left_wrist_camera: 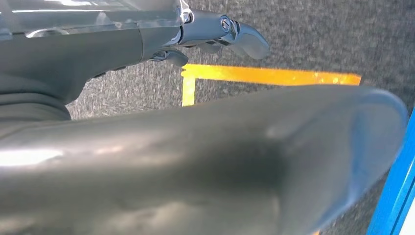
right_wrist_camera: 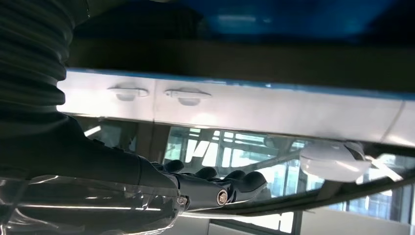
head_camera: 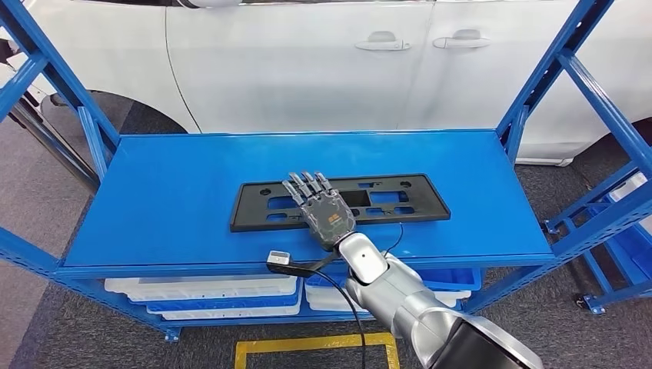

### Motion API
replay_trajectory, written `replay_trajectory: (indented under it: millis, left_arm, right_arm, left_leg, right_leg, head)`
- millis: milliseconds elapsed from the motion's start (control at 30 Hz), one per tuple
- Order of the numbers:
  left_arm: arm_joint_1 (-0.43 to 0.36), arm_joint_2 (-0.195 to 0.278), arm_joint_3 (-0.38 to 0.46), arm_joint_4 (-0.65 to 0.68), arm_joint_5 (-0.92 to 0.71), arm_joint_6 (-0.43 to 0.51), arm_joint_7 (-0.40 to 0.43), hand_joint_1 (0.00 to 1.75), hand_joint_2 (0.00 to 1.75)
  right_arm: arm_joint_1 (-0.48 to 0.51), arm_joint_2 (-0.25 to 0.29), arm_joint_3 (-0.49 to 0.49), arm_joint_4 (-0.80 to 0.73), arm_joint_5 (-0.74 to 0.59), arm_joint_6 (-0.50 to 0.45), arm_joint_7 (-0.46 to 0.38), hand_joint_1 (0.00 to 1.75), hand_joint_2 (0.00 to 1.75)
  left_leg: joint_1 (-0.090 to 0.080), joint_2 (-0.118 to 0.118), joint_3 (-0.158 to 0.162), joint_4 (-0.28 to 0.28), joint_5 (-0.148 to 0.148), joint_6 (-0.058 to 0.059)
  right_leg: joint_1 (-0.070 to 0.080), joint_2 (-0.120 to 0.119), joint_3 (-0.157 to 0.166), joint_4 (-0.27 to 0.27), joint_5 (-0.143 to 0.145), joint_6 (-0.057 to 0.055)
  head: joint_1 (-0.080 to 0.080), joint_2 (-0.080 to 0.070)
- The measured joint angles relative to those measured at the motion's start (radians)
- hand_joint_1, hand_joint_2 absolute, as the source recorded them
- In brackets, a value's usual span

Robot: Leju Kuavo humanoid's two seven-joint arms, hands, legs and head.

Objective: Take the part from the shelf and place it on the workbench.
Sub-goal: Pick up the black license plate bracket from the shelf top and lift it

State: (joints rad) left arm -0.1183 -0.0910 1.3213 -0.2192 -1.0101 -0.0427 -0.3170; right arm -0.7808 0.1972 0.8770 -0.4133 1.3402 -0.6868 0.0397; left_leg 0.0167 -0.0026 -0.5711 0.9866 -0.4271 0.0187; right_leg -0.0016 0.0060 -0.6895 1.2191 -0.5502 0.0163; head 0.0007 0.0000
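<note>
Nearest in the head view, the silver right arm reaches up to the blue shelf (head_camera: pixel 192 200), its right robot hand (head_camera: pixel 321 207) held in the air, fingers straight, above the black part (head_camera: pixel 400 201); it is still moving, without gripping. The part lies flat mid-shelf, long side along the shelf front, with a white car (head_camera: pixel 307 61) beyond the shelf. The left robot hand (left_wrist_camera: pixel 215 36) hangs over grey floor by yellow tape (left_wrist_camera: pixel 264 76), fingers curled, holding nothing.

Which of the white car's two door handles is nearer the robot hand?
The left door handle; it sits more directly above the robot hand than the other handle, farther right.
</note>
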Motion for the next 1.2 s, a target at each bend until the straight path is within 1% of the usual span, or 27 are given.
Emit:
replay_trajectory:
  millis: [33, 67, 100, 133, 200, 233, 267, 333, 400, 433, 500, 533, 567, 600, 633, 667, 700, 733, 800, 867, 933, 967, 1033, 1067, 1100, 1133, 1200]
  left_arm:
    - [-0.001, 0.0, 0.0, 0.0, -0.001, -0.001, 0.002, 0.0, 0.0]
    - [-0.002, 0.0, -0.001, 0.0, -0.002, -0.002, 0.003, 0.0, 0.0]
    - [-0.002, 0.0, -0.001, 0.0, -0.002, -0.002, 0.004, 0.0, 0.0]
    - [-0.003, 0.0, -0.002, 0.0, -0.002, -0.003, 0.005, 0.0, 0.0]
    - [-0.005, 0.0, -0.004, 0.0, -0.002, -0.005, 0.006, 0.0, 0.0]
    - [-0.006, 0.0, -0.005, 0.0, -0.002, -0.005, 0.006, 0.0, 0.0]
    - [-0.007, 0.0, -0.005, 0.0, -0.002, -0.005, 0.006, 0.0, 0.0]
    - [-0.007, 0.001, -0.006, 0.0, 0.001, -0.006, 0.006, 0.0, 0.0]
    - [-0.007, 0.003, -0.006, 0.0, 0.002, -0.007, 0.005, 0.0, 0.0]
    - [-0.007, 0.004, -0.006, 0.0, 0.002, -0.008, 0.004, 0.0, 0.0]
    - [-0.006, 0.005, -0.006, 0.0, 0.003, -0.011, 0.004, 0.0, 0.0]
    - [-0.004, 0.006, -0.006, 0.0, 0.003, -0.013, 0.003, 0.0, 0.0]
    - [-0.003, 0.007, -0.006, 0.0, 0.003, -0.014, 0.003, 0.0, 0.0]
    - [-0.002, 0.008, -0.006, 0.0, 0.003, -0.015, 0.002, 0.0, 0.0]
    - [-0.002, 0.009, -0.006, 0.0, 0.003, -0.016, 0.0, 0.0, 0.0]
    - [-0.002, 0.011, -0.007, 0.0, 0.003, -0.016, -0.003, 0.0, 0.0]
    - [-0.002, 0.012, -0.007, 0.0, 0.003, -0.017, -0.007, 0.0, 0.0]
    - [-0.003, 0.013, -0.008, 0.0, 0.003, -0.017, -0.012, 0.0, 0.0]
    - [-0.004, 0.013, -0.009, 0.0, 0.003, -0.018, -0.027, 0.0, 0.0]
    - [-0.002, 0.013, -0.011, 0.0, 0.003, -0.019, -0.046, 0.0, 0.87]
    - [-0.003, 0.013, -0.015, 0.0, 0.003, -0.022, -0.067, 0.0, 1.75]
    - [-0.003, 0.013, -0.016, 0.0, 0.004, -0.024, -0.078, 0.0, 1.75]
    - [-0.003, 0.013, -0.018, 0.0, 0.005, -0.028, -0.098, 0.0, 1.75]
    - [-0.003, 0.013, -0.02, 0.0, 0.005, -0.031, -0.106, 0.0, 1.75]
    - [-0.002, 0.013, -0.021, 0.0, 0.005, -0.034, -0.113, 0.0, 1.75]
    - [-0.002, 0.012, -0.021, 0.0, 0.006, -0.038, -0.12, 0.0, 1.75]
    - [-0.002, 0.011, -0.022, 0.0, 0.009, -0.044, -0.129, 0.0, 1.75]
  right_arm:
    - [0.001, -0.004, 0.0, 0.008, 0.011, 0.002, 0.009, 0.47, 1.75]
    - [0.001, -0.007, 0.0, 0.015, 0.022, 0.004, 0.017, 0.9, 1.75]
    - [0.001, -0.009, 0.0, 0.02, 0.032, 0.008, 0.023, 1.34, 1.75]
    - [0.0, -0.011, 0.0, 0.024, 0.04, 0.013, 0.029, 1.74, 1.75]
    - [-0.005, -0.012, 0.0, 0.029, 0.05, 0.024, 0.035, 1.75, 1.75]
    - [-0.008, -0.012, 0.0, 0.031, 0.052, 0.03, 0.036, 1.75, 1.75]
    - [-0.009, -0.013, 0.0, 0.033, 0.053, 0.034, 0.036, 1.75, 1.75]
    - [-0.011, -0.015, -0.001, 0.037, 0.053, 0.039, 0.033, 1.75, 1.75]
    - [-0.014, -0.016, -0.003, 0.039, 0.053, 0.039, 0.03, 1.75, 1.75]
    - [-0.015, -0.016, -0.004, 0.039, 0.053, 0.039, 0.03, 1.75, 1.75]
    - [-0.015, -0.016, -0.006, 0.041, 0.053, 0.039, 0.029, 1.75, 1.75]
    - [-0.013, -0.016, -0.007, 0.042, 0.053, 0.039, 0.028, 1.75, 1.75]
    - [-0.012, -0.016, -0.008, 0.043, 0.054, 0.039, 0.028, 1.75, 1.75]
    - [-0.011, -0.016, -0.01, 0.044, 0.055, 0.038, 0.028, 1.75, 1.75]
    - [-0.01, -0.016, -0.012, 0.045, 0.055, 0.038, 0.028, 1.75, 1.75]
    - [-0.011, -0.016, -0.015, 0.045, 0.056, 0.037, 0.027, 1.75, 1.75]
    - [-0.011, -0.016, -0.017, 0.045, 0.056, 0.037, 0.026, 1.75, 1.75]
    - [-0.011, -0.017, -0.019, 0.045, 0.056, 0.037, 0.025, 1.75, 1.75]
    - [-0.011, -0.017, -0.024, 0.045, 0.056, 0.036, 0.021, 1.75, 1.75]
    - [-0.01, -0.018, -0.031, 0.043, 0.056, 0.034, 0.019, 1.75, 1.75]
    - [-0.01, -0.019, -0.038, 0.04, 0.056, 0.032, 0.012, 1.75, 1.75]
    - [-0.008, -0.02, -0.042, 0.038, 0.056, 0.029, 0.006, 1.75, 1.75]
    - [0.0, -0.02, -0.051, 0.034, 0.056, 0.023, -0.009, 1.75, 1.75]
    - [0.006, -0.02, -0.057, 0.031, 0.056, 0.02, -0.015, 1.75, 1.75]
    - [0.01, -0.02, -0.062, 0.027, 0.055, 0.017, -0.021, 1.75, 1.75]
    - [0.012, -0.021, -0.068, 0.021, 0.054, 0.014, -0.026, 1.75, 1.75]
    - [0.012, -0.021, -0.08, 0.005, 0.053, 0.009, -0.034, 1.75, 1.75]
  left_leg:
    - [0.0, 0.0, 0.0, 0.0, 0.0, 0.0]
    - [0.0, 0.0, 0.0, 0.001, -0.001, 0.0]
    - [0.0, 0.0, 0.001, 0.002, -0.002, -0.001]
    - [0.0, -0.001, 0.002, 0.003, -0.003, -0.003]
    - [-0.002, -0.001, 0.004, 0.006, -0.008, -0.01]
    - [-0.003, -0.001, 0.004, 0.008, -0.01, -0.015]
    - [-0.004, -0.001, 0.003, 0.009, -0.011, -0.02]
    - [-0.003, -0.001, 0.003, 0.008, -0.013, -0.032]
    - [0.0, -0.001, -0.006, 0.031, -0.032, -0.043]
    - [0.001, -0.001, -0.024, 0.072, -0.057, -0.047]
    - [0.002, -0.001, -0.086, 0.205, -0.12, -0.053]
    - [0.003, -0.001, -0.117, 0.267, -0.141, -0.055]
    - [0.003, -0.001, -0.134, 0.299, -0.144, -0.056]
    - [0.003, -0.001, -0.133, 0.291, -0.127, -0.055]
    - [0.003, -0.001, -0.112, 0.244, -0.093, -0.053]
    - [0.003, -0.001, -0.08, 0.173, -0.054, -0.05]
    - [0.001, -0.001, -0.047, 0.103, -0.028, -0.046]
    - [-0.001, -0.001, -0.023, 0.053, -0.011, -0.041]
    - [-0.005, -0.002, -0.008, 0.018, -0.01, -0.032]
    - [-0.003, -0.003, -0.009, 0.014, -0.006, -0.021]
    - [0.001, -0.002, -0.007, 0.008, -0.001, -0.01]
    - [0.002, -0.001, -0.007, 0.006, 0.0, -0.006]
    - [0.001, 0.0, -0.008, 0.007, 0.0, -0.003]
    - [0.001, 0.0, -0.008, 0.007, 0.0, -0.003]
    - [0.001, -0.001, -0.008, 0.008, -0.001, -0.003]
    - [0.001, -0.001, -0.006, 0.008, -0.002, -0.004]
    - [-0.001, -0.002, -0.003, 0.01, -0.005, -0.009]
  right_leg:
    - [-0.003, 0.0, -0.03, 0.057, -0.017, 0.003]
    - [-0.005, 0.0, -0.043, 0.079, -0.014, 0.005]
    - [-0.007, -0.001, -0.037, 0.059, 0.008, 0.005]
    - [-0.009, -0.001, -0.009, -0.001, 0.044, 0.004]
    - [-0.009, -0.002, 0.06, -0.146, 0.106, -0.001]
    - [-0.008, -0.002, 0.081, -0.193, 0.12, -0.004]
    - [-0.005, -0.002, 0.089, -0.212, 0.123, -0.008]
    - [-0.003, -0.001, 0.089, -0.216, 0.123, -0.018]
    - [-0.006, -0.001, 0.093, -0.224, 0.126, -0.031]
    - [-0.008, -0.002, 0.095, -0.227, 0.127, -0.036]
    - [-0.006, -0.003, 0.096, -0.228, 0.126, -0.042]
    - [-0.004, -0.003, 0.096, -0.227, 0.126, -0.043]
    - [-0.003, -0.003, 0.096, -0.226, 0.125, -0.044]
    - [-0.002, -0.002, 0.097, -0.224, 0.124, -0.044]
    - [-0.002, -0.001, 0.098, -0.223, 0.122, -0.043]
    - [-0.002, 0.0, 0.1, -0.222, 0.12, -0.041]
    - [0.0, 0.0, 0.101, -0.219, 0.118, -0.038]
    - [0.002, 0.001, 0.101, -0.218, 0.117, -0.034]
    - [0.004, 0.001, 0.097, -0.216, 0.117, -0.024]
    - [0.003, 0.002, 0.096, -0.214, 0.115, -0.014]
    - [0.001, 0.0, 0.077, -0.171, 0.084, -0.003]
    - [-0.002, 0.0, 0.053, -0.117, 0.054, 0.001]
    - [-0.004, -0.001, -0.016, 0.023, -0.008, 0.006]
    - [-0.005, -0.001, -0.039, 0.071, -0.019, 0.007]
    - [-0.006, -0.001, -0.045, 0.079, -0.01, 0.007]
    - [-0.006, -0.001, -0.029, 0.043, 0.019, 0.005]
    - [-0.004, -0.001, 0.042, -0.104, 0.088, -0.004]
  head:
    - [0.0, 0.0]
    - [0.0, 0.0]
    - [0.0, 0.0]
    - [0.0, 0.0]
    - [0.0, 0.0]
    - [0.0, 0.0]
    - [-0.001, 0.0]
    - [-0.001, 0.0]
    - [-0.002, 0.0]
    - [-0.003, 0.0]
    - [-0.005, 0.0]
    - [-0.005, 0.0]
    - [-0.005, 0.0]
    - [-0.005, 0.0]
    - [-0.005, 0.0]
    - [-0.005, 0.0]
    - [-0.005, 0.0]
    - [-0.004, 0.0]
    - [-0.004, 0.0]
    - [-0.004, 0.0]
    - [-0.001, 0.0]
    - [0.001, 0.0]
    - [0.003, 0.0]
    - [0.003, 0.0]
    - [0.003, 0.0]
    - [0.004, 0.0]
    - [0.004, 0.0]
